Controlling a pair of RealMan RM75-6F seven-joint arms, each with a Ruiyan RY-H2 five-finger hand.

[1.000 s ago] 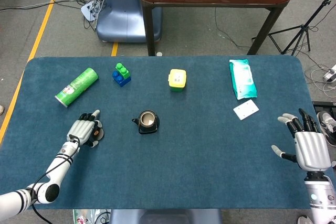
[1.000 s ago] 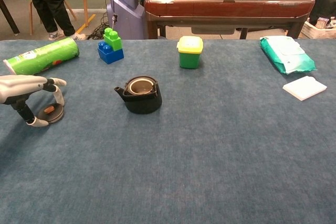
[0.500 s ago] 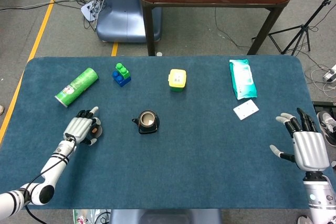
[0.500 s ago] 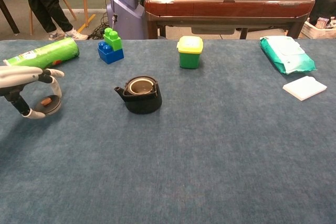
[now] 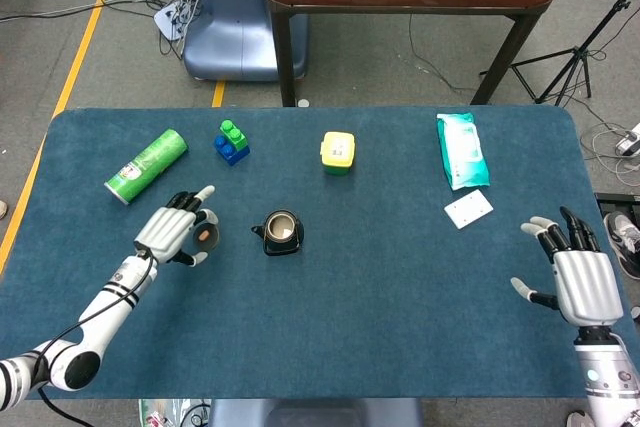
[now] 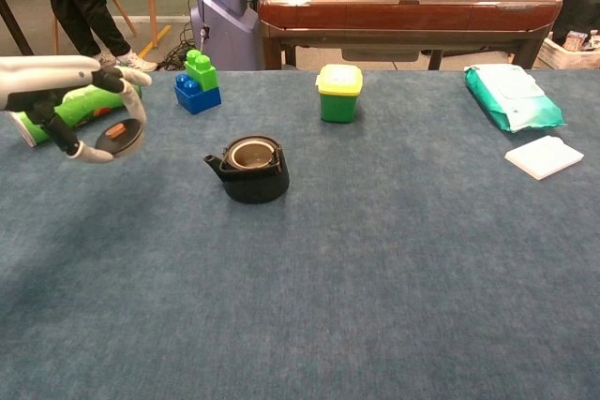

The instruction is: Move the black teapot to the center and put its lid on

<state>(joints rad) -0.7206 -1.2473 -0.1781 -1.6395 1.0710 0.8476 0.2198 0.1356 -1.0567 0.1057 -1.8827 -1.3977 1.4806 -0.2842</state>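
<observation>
Chest view shows the left hand [image 6: 70,105] now up off the blue table [image 6: 375,259] with the lid [image 6: 119,136] pinched between its fingers, tilted and clear of the cloth, where 1 second ago it sat low on the surface, so the lift is done and the carry toward the pot looks under way. The black teapot [image 5: 281,233] stands open-topped near the middle, well apart from the lid, and the right hand [image 5: 575,282] hovers with fingers spread, holding nothing.
</observation>
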